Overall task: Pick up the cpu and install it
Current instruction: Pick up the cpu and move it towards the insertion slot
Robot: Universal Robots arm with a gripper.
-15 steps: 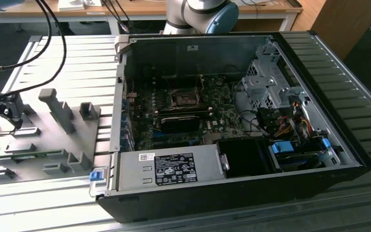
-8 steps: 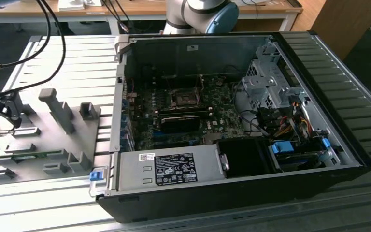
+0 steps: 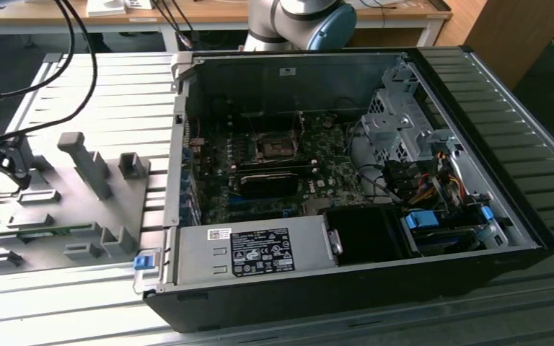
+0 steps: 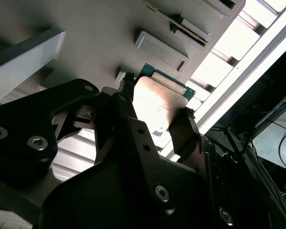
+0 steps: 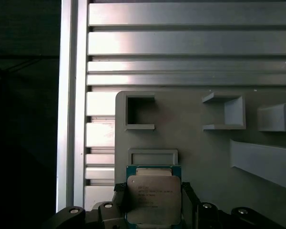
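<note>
A ribbed aluminium worktop (image 3: 94,86) of long slats carries everything here, with a wooden desk (image 3: 383,14) and the pale base of the robot arm (image 3: 301,21) behind its far edge. In the middle of the worktop lies an open computer case (image 3: 354,288), its motherboard (image 3: 257,169) facing up and the dark, metal-framed socket (image 3: 279,149) bare near the board's centre. A grey power supply (image 3: 248,252) sits along the case's near wall. Towards the worktop's edge at the exterior view's left lies a dull grey fixture plate (image 3: 66,216) with upright blocks and shallow pockets, and the gripper (image 3: 8,169) hangs over the plate's outer edge, well apart from the case, with black cables (image 3: 75,43) looping above it. In both wrist views the claw is clamped on the cpu (image 5: 153,200), one dark finger (image 5: 120,196) on each of two opposite sides. The chip's silver-grey lid faces the first wrist camera, and a thin green rim shows around it. The cpu is held above the plate, close to the plate edge that borders the slats. Just beside it is a low rectangular frame (image 5: 152,156), and a square pocket (image 5: 140,112) lies further along the same edge. The chip does not touch the plate but hangs clear above it.
</note>
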